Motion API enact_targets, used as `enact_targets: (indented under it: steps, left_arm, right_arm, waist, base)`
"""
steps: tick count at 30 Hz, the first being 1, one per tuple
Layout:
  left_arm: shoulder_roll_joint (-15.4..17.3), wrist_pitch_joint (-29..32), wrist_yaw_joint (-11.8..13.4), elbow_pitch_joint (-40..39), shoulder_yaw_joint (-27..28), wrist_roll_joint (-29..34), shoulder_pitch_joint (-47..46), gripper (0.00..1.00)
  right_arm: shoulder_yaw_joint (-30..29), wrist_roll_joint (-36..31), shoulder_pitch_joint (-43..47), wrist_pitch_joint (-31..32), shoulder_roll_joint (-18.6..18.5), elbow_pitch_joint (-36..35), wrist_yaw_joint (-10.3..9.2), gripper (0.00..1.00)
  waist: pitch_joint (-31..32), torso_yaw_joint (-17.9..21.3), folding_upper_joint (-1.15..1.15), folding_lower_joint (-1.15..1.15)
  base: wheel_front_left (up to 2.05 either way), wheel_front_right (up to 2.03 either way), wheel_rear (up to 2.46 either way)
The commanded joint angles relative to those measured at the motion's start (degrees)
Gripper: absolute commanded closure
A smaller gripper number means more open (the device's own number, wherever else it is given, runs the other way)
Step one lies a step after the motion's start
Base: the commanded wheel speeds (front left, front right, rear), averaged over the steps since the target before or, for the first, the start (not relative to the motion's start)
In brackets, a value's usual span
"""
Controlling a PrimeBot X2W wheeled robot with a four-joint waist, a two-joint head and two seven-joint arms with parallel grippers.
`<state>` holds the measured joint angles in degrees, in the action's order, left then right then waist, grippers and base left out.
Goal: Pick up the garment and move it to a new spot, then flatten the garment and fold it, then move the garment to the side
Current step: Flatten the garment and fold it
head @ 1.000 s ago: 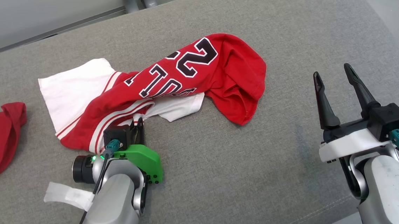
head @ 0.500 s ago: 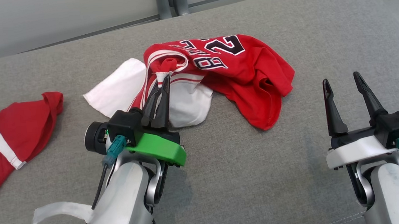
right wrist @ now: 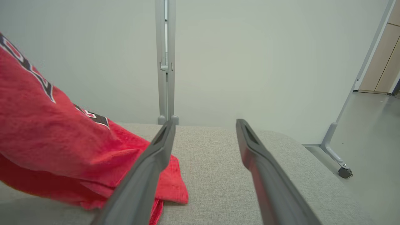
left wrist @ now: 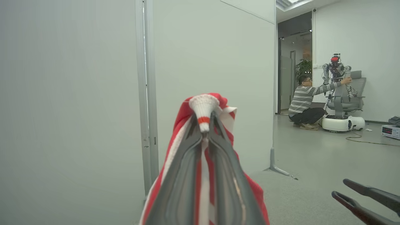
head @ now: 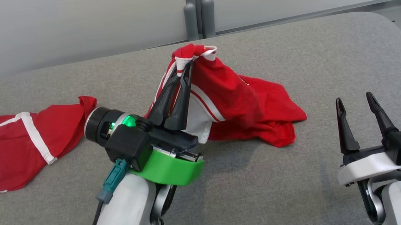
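Garment [head: 234, 92], red with white trim, raised by one edge in clenched left fingers [head: 180, 96], remainder trailing on grey worktop [head: 279, 177]. Right fingers [head: 343, 127] spread, holding nothing. Black-and-white lettering [right wrist: 97, 117] on cloth partly seen, not legible

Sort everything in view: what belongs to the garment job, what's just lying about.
In the job: red-and-white lettered jersey, pinched in the left gripper; open right gripper; grey fabric surface.
Lying about: second red white-striped garment, at left.

Red garment [head: 242, 102] with white stripes; grey table [head: 297, 187].
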<state>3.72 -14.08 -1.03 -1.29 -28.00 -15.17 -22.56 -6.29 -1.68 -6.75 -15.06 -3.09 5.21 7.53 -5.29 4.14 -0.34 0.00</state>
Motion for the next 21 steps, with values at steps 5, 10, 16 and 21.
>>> enact_targets:
  steps: [5,10,16,21]
  left_arm:
    - [0.1,2.7,0.5,-6.7,-1.3,0.9,-2.2,1.00]
    - [0.8,6.2,2.2,-6.8,-0.6,-0.4,-0.2,1.00]
    - [2.5,4.7,4.0,3.5,4.1,-3.2,2.8,1.00]
    - [3.5,2.5,4.7,12.2,7.3,-5.2,2.8,1.00]
  right_arm:
    - [-0.7,-0.1,1.2,-0.2,0.0,-0.6,-0.08,0.00]
    - [-0.6,0.1,1.4,-0.2,0.1,-1.1,-0.08,0.00]
    - [0.2,0.4,-0.2,-0.2,0.1,-0.3,-0.08,0.00]
    - [0.8,0.3,-1.1,-0.2,0.1,-0.2,-0.08,0.00]
  waist:
    - [1.1,-0.2,0.34,0.00]
    - [0.2,0.1,0.34,0.00]
    - [-1.8,0.1,0.34,0.00]
    - [-3.1,0.2,0.34,0.00]
  base:
    - [0.00,0.00,0.00]
    - [0.00,0.00,0.00]
    - [0.00,0.00,0.00]
    - [0.00,0.00,0.00]
